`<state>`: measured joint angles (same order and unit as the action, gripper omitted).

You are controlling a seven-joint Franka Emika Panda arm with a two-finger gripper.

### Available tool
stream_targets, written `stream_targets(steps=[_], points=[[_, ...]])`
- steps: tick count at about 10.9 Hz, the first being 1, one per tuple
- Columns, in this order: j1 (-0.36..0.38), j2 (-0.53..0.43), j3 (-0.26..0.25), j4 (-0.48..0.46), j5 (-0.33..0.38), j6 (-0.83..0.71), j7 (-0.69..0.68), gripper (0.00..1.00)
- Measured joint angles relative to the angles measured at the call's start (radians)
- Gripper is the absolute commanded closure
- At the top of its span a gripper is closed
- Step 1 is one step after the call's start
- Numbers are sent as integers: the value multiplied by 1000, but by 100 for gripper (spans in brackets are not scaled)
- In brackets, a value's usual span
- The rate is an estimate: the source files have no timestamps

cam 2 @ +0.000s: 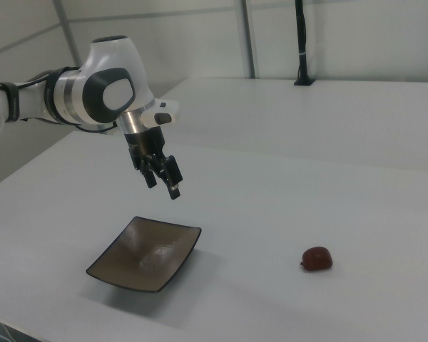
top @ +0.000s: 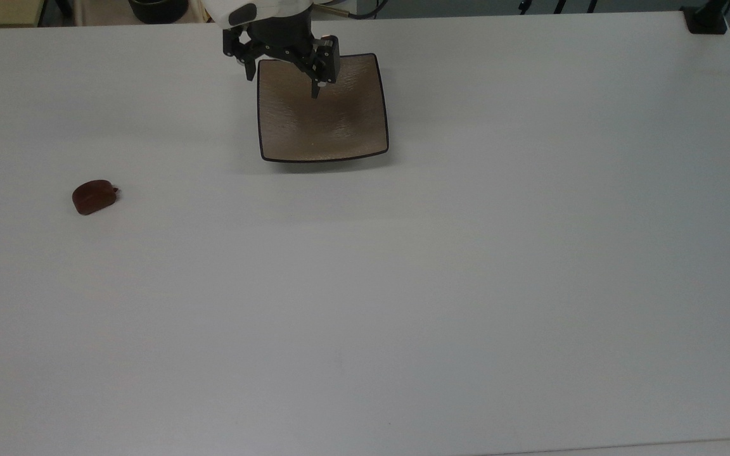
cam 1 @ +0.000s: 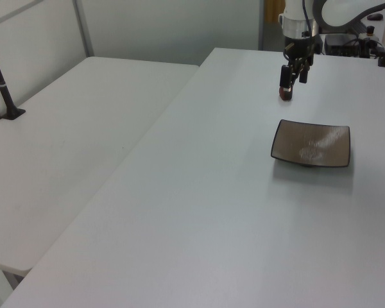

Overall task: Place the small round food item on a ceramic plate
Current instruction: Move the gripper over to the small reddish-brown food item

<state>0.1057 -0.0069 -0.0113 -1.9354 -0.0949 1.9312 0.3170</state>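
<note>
1. One gripper [top: 281,79] hung in the air with its two fingers spread apart and nothing between them; in the right view [cam 2: 163,181] it stood clear above the table [top: 466,253], pointing down at a tilt.
2. Below the gripper and a little toward the right view's bottom lay the ceramic plate [cam 2: 144,254], a square tan-brown dish with a thin dark rim, flat on the table and bare.
3. From the top view, the fingers overlapped the plate's [top: 322,120] upper edge, one fingertip [top: 315,92] over its textured surface and the other finger just past its upper-left corner.
4. The small round food item [top: 94,197] lay well apart from the gripper, far toward the top view's left and lower in the picture, resting on the bare table.
5. Seen in the right view, the same reddish-brown lump [cam 2: 317,258] sat to the right of the gripper and lower, well away from the plate's nearest corner, touching neither.
6. Seen in the left view, the gripper [cam 1: 287,85] hung beyond the plate's [cam 1: 312,144] far edge, up and to the left of it.
</note>
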Motion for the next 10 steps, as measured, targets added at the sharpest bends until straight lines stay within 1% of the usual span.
stream_targets(steps=[2, 4, 5, 7, 9, 10], points=[[-15, 0, -2, 0, -1, 64, 164, 0], [-70, 10, -6, -3, -7, 145, 324, 0], [-102, 22, -13, -5, -11, 186, 380, 0], [-134, 56, -56, -6, -17, 270, 462, 0], [-145, 111, -104, -9, -61, 347, 515, 0], [-157, 146, -116, -8, -77, 386, 535, 0]])
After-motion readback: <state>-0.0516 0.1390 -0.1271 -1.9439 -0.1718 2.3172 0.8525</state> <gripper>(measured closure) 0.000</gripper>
